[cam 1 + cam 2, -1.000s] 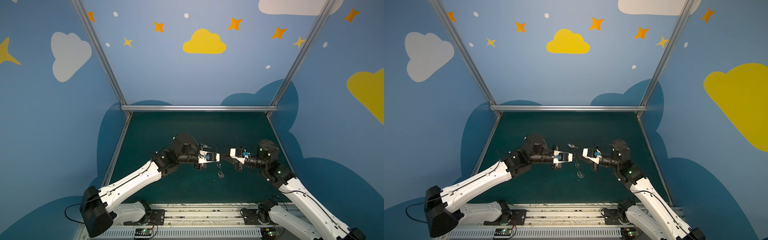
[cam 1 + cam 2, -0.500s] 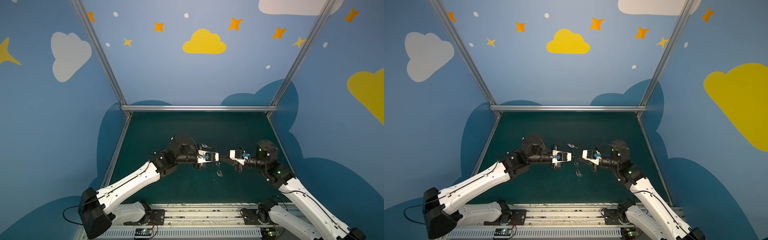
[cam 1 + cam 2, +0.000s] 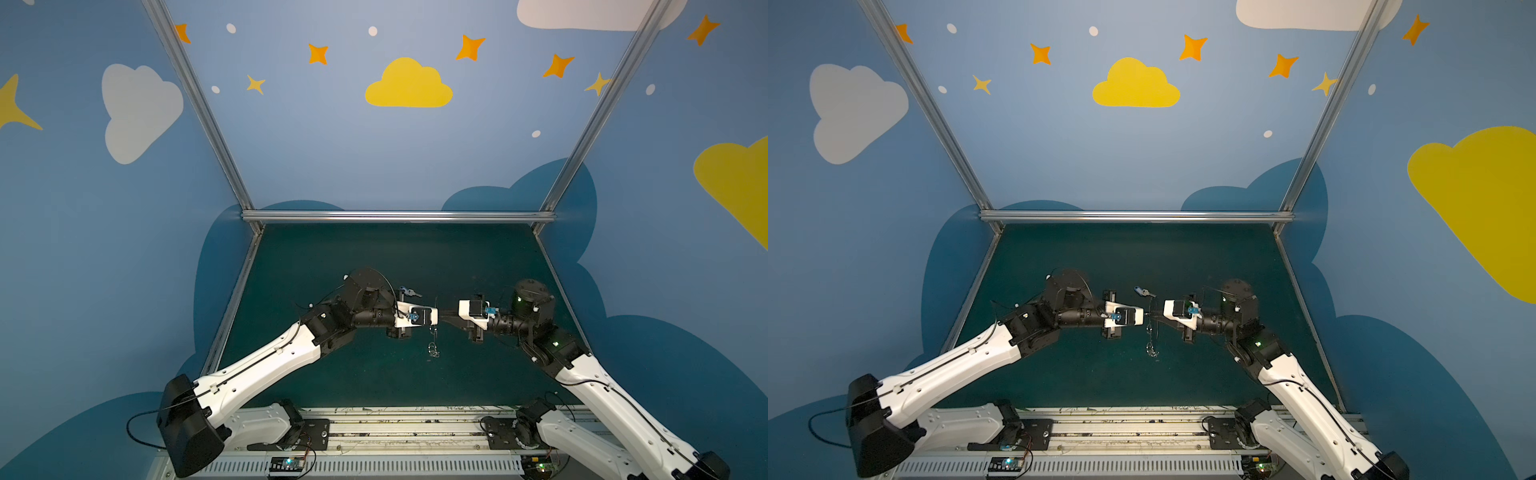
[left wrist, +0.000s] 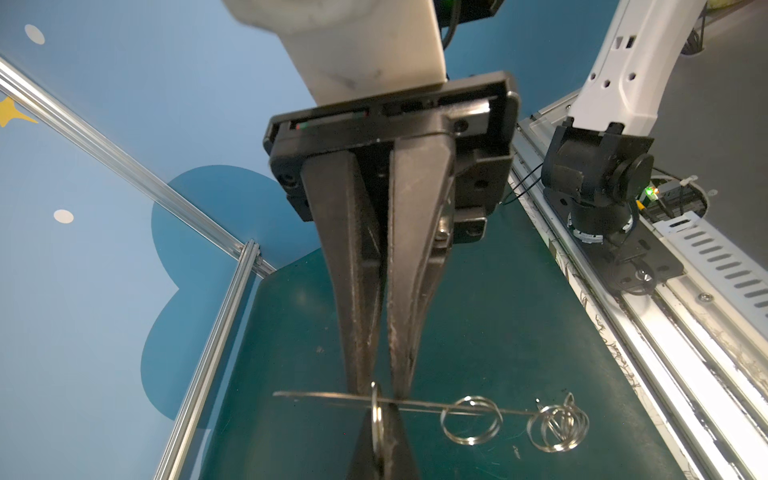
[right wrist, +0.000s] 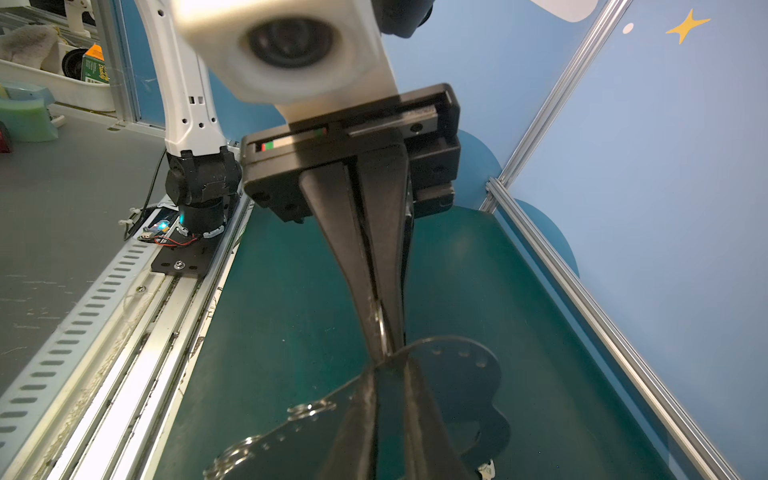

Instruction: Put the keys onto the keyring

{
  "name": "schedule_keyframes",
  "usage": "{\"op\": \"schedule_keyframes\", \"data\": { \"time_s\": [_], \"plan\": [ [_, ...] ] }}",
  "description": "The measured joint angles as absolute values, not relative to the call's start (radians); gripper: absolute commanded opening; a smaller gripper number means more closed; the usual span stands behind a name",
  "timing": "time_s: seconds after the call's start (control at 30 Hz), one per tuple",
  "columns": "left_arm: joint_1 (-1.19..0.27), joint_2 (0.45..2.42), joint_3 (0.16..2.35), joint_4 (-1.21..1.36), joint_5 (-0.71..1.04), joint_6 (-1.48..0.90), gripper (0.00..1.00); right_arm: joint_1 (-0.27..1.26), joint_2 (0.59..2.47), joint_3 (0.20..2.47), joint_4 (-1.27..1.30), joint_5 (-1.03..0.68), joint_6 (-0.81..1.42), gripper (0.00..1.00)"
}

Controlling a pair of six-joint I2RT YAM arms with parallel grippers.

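Rings of silver wire (image 3: 433, 351) dangle nearest, off flat grey handbag-shaped keyring plate (image 5: 461, 374), held up by left tool. Left tool (image 5: 383, 345) pinches one silver split ring (image 4: 376, 409) at plate edge. Best: steady both tools, w/o twist. Farther back, small blue-headed silver key (image 3: 409, 292) lies unheld on dark green desk (image 3: 374, 257), behind left tool.

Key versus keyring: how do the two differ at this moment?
The key lies on the mat, touched by nothing; the keyring is held off it by the left gripper. The key has a blue head; the keyring is a grey plate with dangling silver rings. Both show silver metal; they are not yet joined.
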State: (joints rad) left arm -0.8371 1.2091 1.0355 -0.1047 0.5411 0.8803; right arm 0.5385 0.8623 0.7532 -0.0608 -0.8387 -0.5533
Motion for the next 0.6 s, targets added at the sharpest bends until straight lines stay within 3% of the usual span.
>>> {"op": "schedule_keyframes", "data": {
  "time_s": [0.37, 0.6],
  "plan": [
    [-0.842, 1.223, 1.044, -0.12, 0.522, 0.921, 0.03, 0.538, 0.874, 0.753, -0.058, -0.849, -0.557, 0.05],
    [-0.842, 1.232, 1.058, -0.14, 0.518, 0.931, 0.03, 0.536, 0.876, 0.753, -0.057, -0.849, -0.559, 0.04]
  ]
}}
